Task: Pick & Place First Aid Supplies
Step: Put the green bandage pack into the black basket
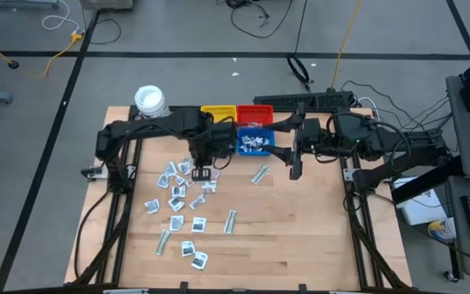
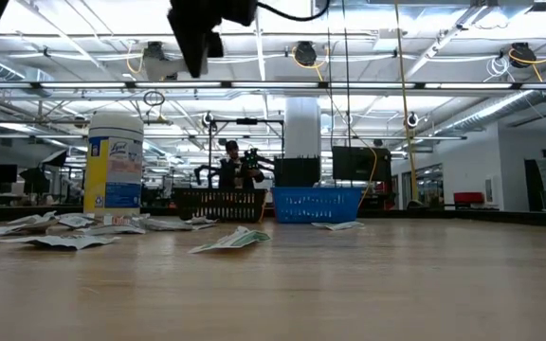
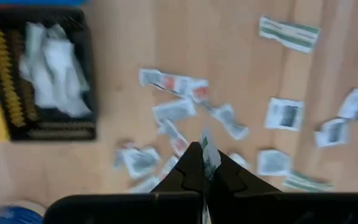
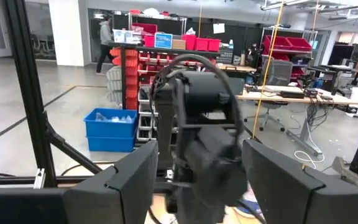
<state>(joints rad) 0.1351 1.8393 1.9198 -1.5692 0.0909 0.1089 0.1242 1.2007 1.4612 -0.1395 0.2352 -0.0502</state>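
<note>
Many small white packets, the first aid supplies, lie scattered flat on the wooden table's left half; the left wrist view shows them below. My left gripper points straight down over the heap's far part, shut on one packet. My right gripper hangs open and level to the right of the blue bin, its fingers with nothing between them. Packets also lie in the blue bin and in the black bin. My left gripper pinches a thin white packet with green marks between its two fingers, from above, pointing down. The packet's free end sticks out past the fingertips, edge-on and lifted clear of the table. How far back it reaches, the fingers hide.
A yellow bin and a red bin stand at the table's far edge, beside the blue and black ones. A white-lidded round jar stands at the far left corner. The table's right half holds only two stray strips.
</note>
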